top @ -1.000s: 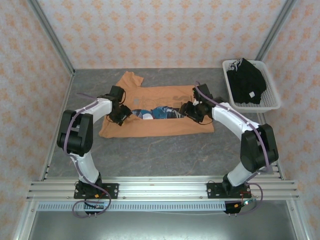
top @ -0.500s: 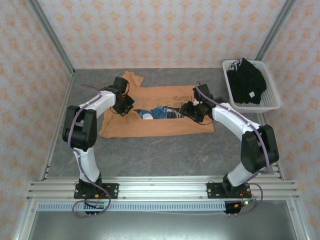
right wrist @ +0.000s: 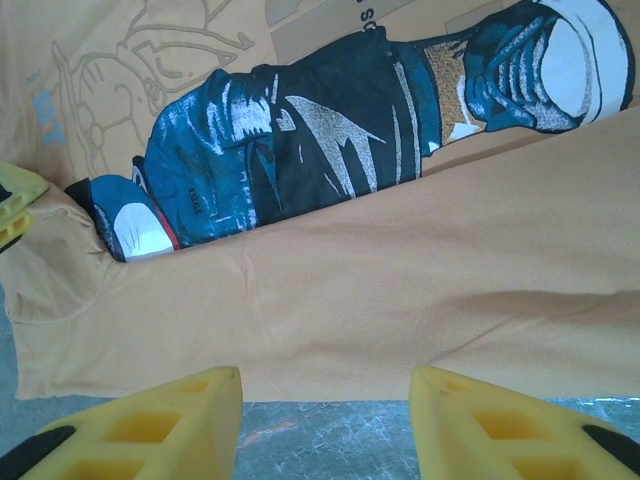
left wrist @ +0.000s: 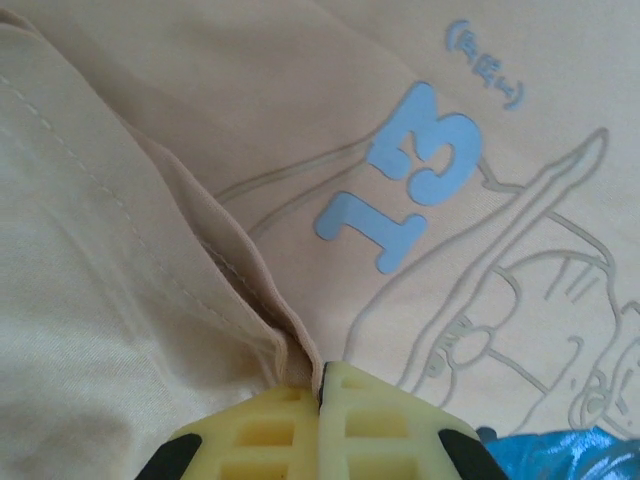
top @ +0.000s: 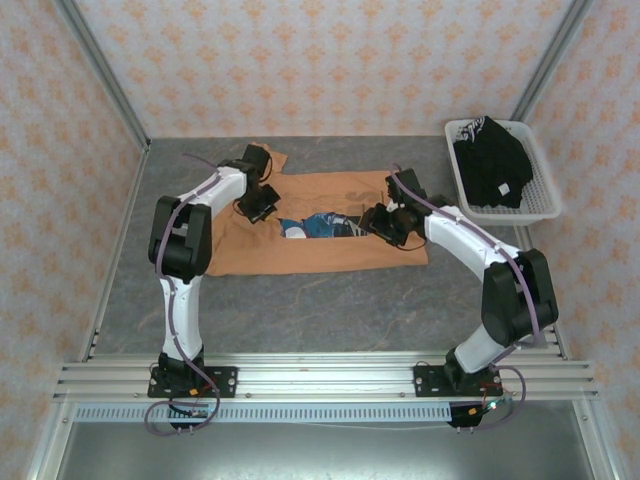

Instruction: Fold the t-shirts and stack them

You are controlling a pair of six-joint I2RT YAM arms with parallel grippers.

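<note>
Orange cloth is on the move: over the last second my left gripper (top: 258, 200) has swung from the near-left part of the orange tee (top: 320, 255) up toward its far-left shoulder, and the shirt's left edge has crept to the right with it. On the left wrist view the jaws are pressed together with a ridge of fabric pinched between them, just beside the blue 13 print (left wrist: 405, 195), so I read this as the left side being drawn in for a fold. My right gripper (top: 385, 222) hasn't budged at the tee's right end. Its fingers (right wrist: 180, 410) are spread wide with nothing between them, above the hem where the grey table (right wrist: 330, 420) begins. The tee lies mid-table, print up, only partly folded. The black garments (top: 490, 165) sit heaped in the white basket (top: 545, 212) at the far right, so stacking looks a long way off.
</note>
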